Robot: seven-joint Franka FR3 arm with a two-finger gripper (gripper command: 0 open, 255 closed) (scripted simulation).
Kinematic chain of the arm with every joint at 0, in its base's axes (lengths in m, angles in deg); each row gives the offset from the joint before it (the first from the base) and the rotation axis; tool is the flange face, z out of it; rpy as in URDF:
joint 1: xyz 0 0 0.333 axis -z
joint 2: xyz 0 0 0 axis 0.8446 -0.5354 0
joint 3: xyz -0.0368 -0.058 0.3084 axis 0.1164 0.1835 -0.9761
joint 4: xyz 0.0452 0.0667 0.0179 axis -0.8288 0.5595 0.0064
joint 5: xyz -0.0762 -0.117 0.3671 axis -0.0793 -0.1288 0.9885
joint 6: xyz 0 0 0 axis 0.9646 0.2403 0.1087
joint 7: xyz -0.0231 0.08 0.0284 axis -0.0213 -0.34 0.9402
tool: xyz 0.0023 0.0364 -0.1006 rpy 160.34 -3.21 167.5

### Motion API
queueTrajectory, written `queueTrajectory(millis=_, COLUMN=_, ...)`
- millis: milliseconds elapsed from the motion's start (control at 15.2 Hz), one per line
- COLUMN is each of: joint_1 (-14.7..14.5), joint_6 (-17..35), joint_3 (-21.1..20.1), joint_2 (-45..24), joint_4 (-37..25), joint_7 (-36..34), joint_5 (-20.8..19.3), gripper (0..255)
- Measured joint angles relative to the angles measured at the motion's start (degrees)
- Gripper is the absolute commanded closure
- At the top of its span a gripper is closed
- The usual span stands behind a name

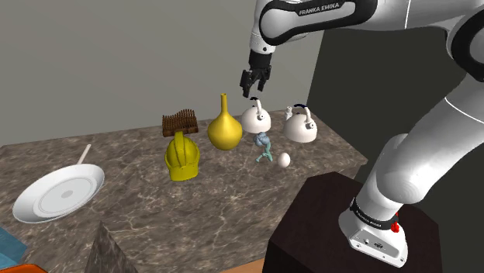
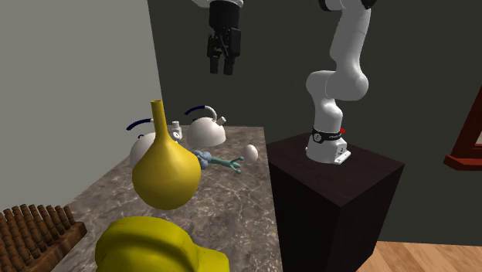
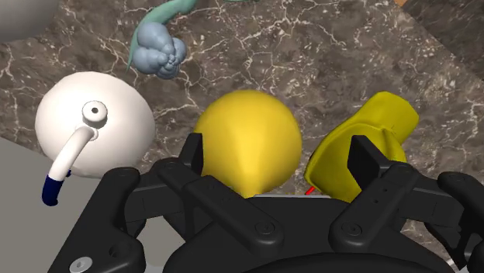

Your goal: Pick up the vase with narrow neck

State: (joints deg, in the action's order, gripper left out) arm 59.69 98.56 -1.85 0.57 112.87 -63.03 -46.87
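Gripper [image 1: 252, 91] hangs in the air with fingers wide apart, holding nothing. Yellow vase [image 1: 223, 130] stands upright on the marbled counter [image 1: 140, 209] below it, neck up. Close neighbours: yellow helmet [image 1: 183, 159] on one side, white kettle [image 1: 255, 119] on the other, brown rack [image 1: 181, 122] beyond the helmet. Second kettle [image 1: 301, 126], blue figure [image 1: 263, 147] and egg [image 1: 284, 160] lie near the first kettle. White plate [image 1: 58, 194]: well apart.
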Motion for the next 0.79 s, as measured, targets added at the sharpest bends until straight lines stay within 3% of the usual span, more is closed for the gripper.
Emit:
queueTrajectory(millis=330, joint_1=0.04, joint_6=1.74, joint_3=-0.15, joint_2=-10.74, joint_4=-9.13, joint_7=-0.71, joint_5=-0.62, gripper=0)
queueTrajectory(millis=792, joint_1=0.35, joint_6=-0.18, joint_3=0.20, joint_2=-27.45, joint_4=-27.98, joint_7=-0.88, joint_5=-1.39, gripper=0)
